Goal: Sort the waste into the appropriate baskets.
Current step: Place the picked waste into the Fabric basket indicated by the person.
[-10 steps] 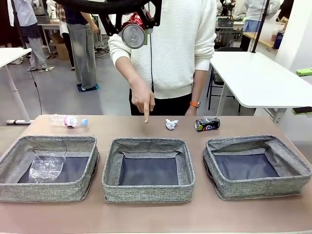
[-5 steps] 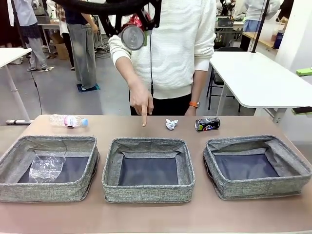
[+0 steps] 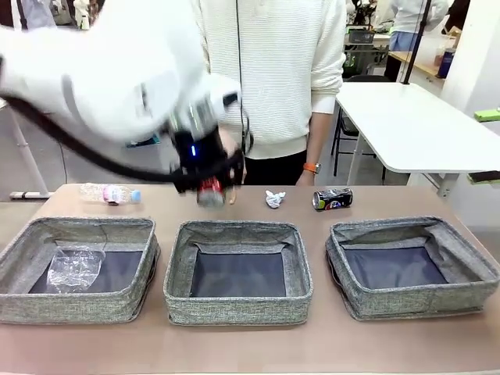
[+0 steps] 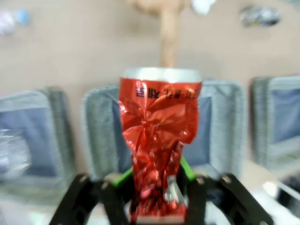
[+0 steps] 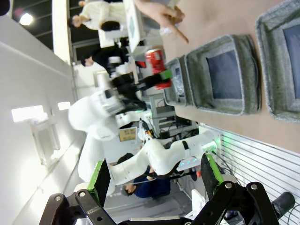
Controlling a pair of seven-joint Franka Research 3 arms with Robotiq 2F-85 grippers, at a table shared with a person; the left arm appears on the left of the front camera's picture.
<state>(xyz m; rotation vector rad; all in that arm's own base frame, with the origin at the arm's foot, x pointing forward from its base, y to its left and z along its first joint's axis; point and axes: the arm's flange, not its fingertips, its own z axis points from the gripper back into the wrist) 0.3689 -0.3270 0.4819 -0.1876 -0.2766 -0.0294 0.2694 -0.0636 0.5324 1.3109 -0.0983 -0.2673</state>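
Left gripper (image 4: 155, 182): closed down almost fully on the crushed red can (image 4: 159, 126). The green pads pinch its crumpled lower part, and the silver-rimmed end stands out well past the fingertips.
Can position: held in the air, off the table. In the front view it hangs under the blurred arm, above the table just beyond the far rim of the middle basket (image 3: 234, 308).
Target relative to gripper: in the wrist view the middle basket lies straight ahead of the fingertips, behind the can. In the front view it is below the gripper and just to its near side.
Person's cue: a pointing finger (image 4: 168, 37) reaches down just beyond the can, near that basket's far rim — judged to mark this basket.
Step in hand: judged to be carrying the can over the middle basket for release.
Technique: draw the gripper to the near side until the whole can is inside the rim. Lower it without brushing the soft walls, stay clear of the finger, then open. The pinch sits on a narrow crumpled part, so move smoothly — the can may pivot.
Right gripper (image 5: 154, 178): jaws spread wide, nothing between them, well apart from the left gripper.
Other waste: paper wad (image 3: 274, 199) and dark can (image 3: 332, 199) lie to the left gripper's right, and the blue-capped bottle (image 3: 109, 194) to its left.
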